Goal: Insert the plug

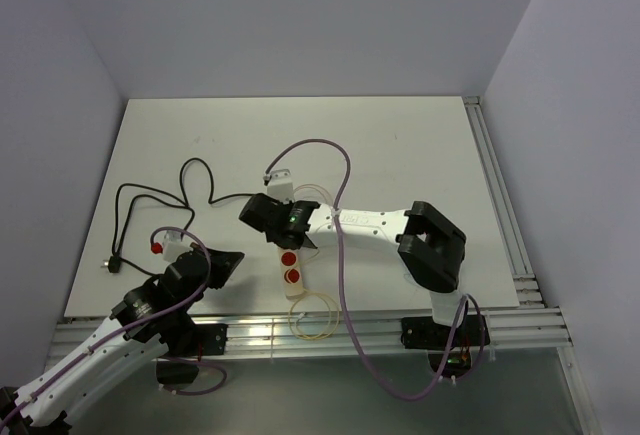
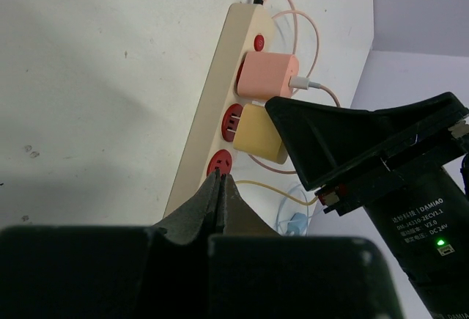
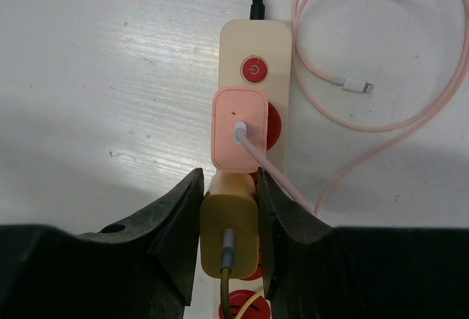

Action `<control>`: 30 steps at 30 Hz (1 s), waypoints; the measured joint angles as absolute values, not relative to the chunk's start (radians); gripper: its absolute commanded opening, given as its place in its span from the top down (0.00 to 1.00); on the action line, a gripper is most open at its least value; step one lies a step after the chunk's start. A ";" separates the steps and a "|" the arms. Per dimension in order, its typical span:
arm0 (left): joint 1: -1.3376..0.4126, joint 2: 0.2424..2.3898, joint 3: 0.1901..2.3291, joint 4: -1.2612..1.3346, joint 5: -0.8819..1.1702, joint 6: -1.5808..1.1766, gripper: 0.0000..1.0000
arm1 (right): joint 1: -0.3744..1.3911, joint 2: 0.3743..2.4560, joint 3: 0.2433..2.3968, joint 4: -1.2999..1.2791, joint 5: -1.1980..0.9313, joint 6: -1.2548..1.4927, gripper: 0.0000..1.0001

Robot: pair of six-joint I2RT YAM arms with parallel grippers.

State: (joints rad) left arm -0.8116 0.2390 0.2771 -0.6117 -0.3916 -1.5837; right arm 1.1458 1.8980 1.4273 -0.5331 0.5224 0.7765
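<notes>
Right tool [image 3: 229, 185] clamped on yellow plug [image 3: 229, 235], prongs facing cream power strip [image 3: 253, 40], left tool [image 2: 218, 181] pressed together

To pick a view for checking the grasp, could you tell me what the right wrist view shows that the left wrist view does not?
Right wrist only: the right pincer closed on both sides of the yellow plug, and the pink cable's loose connector. Left wrist only: the shut left pincer. Both: power strip, pink plug, yellow plug.

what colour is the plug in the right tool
Yellow plug, clearest in the right wrist view.
</notes>
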 measured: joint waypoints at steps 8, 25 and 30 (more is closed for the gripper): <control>-0.812 0.239 0.277 -0.612 -0.393 -1.583 1.00 | 1.146 1.907 1.428 -0.527 0.540 0.763 1.00; -0.812 0.239 0.277 -0.618 -0.395 -1.583 1.00 | 1.153 1.916 1.383 -0.450 0.587 0.773 1.00; -0.812 0.222 0.277 -0.622 -0.398 -1.583 1.00 | 1.173 1.872 1.278 -0.332 0.642 0.810 1.00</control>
